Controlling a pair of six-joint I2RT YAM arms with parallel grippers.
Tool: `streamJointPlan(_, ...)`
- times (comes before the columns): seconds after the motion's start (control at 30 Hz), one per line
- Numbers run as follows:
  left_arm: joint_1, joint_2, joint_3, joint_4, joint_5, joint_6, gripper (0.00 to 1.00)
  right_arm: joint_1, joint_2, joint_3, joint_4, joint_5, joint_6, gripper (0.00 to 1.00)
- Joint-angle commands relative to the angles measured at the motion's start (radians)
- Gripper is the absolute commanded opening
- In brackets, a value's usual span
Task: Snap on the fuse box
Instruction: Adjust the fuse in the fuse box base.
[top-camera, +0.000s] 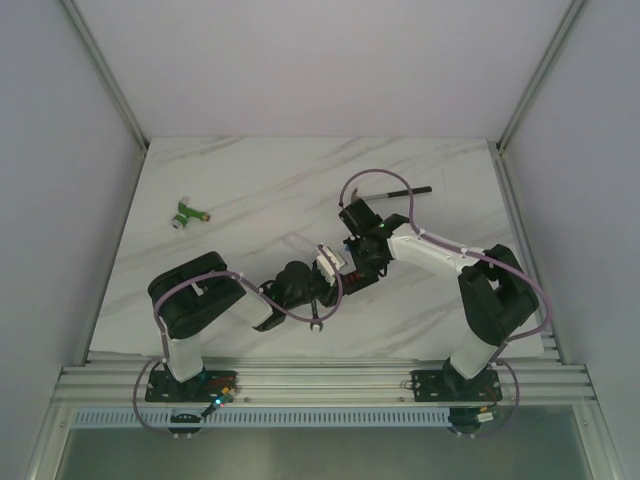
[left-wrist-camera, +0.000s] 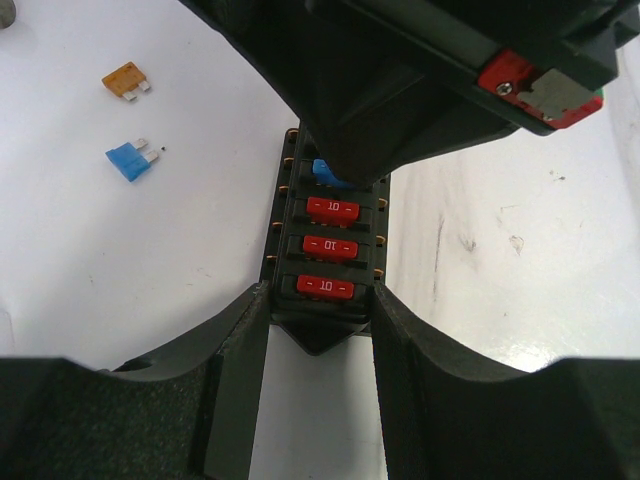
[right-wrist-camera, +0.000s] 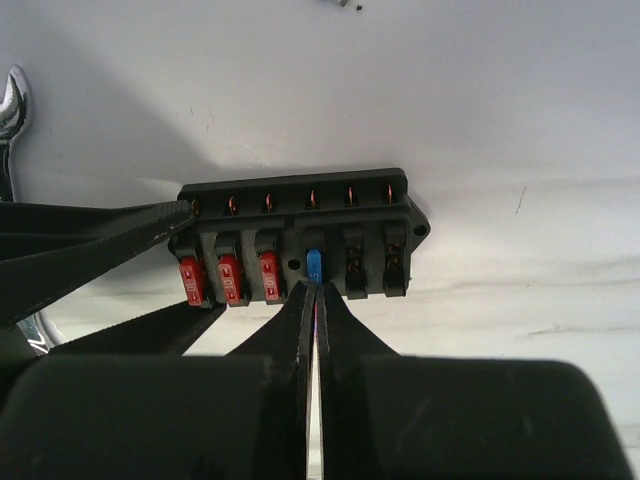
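The fuse box (left-wrist-camera: 328, 250) is a small black block with three red fuses (left-wrist-camera: 330, 248) in a row and a blue fuse (right-wrist-camera: 314, 265) in the fourth slot. Two slots at its right end (right-wrist-camera: 372, 262) stand empty. My left gripper (left-wrist-camera: 320, 300) is shut on the box's near end, a finger pressed against each long side. My right gripper (right-wrist-camera: 315, 290) is shut, with its tips resting on top of the blue fuse. From above, both grippers (top-camera: 340, 266) meet over the box at the table's middle and hide most of it.
A loose orange fuse (left-wrist-camera: 127, 80) and a loose blue fuse (left-wrist-camera: 130, 160) lie behind the box. A wrench (top-camera: 316, 318) lies close to the left arm. A green-and-white connector (top-camera: 186, 214) sits far left, and a black-handled tool (top-camera: 400, 190) lies behind the right arm.
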Motion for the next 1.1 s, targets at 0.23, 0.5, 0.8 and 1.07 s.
streamJointPlan(0.23, -0.001, 0.005, 0.000, -0.059, 0.012, 0.000, 0.14, -0.011, 0.180, -0.011, -0.040, -0.001, -0.015, 0.00)
streamJointPlan(0.5, -0.001, 0.013, 0.005, -0.059, 0.012, 0.002, 0.14, -0.010, 0.389, -0.059, 0.039, -0.021, -0.034, 0.00)
streamJointPlan(0.8, -0.001, -0.043, 0.000, -0.150, 0.022, 0.008, 0.18, 0.036, 0.139, 0.001, 0.005, -0.050, -0.021, 0.02)
streamJointPlan(1.07, -0.001, -0.153, -0.037, -0.269, 0.006, 0.011, 0.30, 0.041, -0.116, 0.062, -0.013, -0.012, -0.035, 0.35)
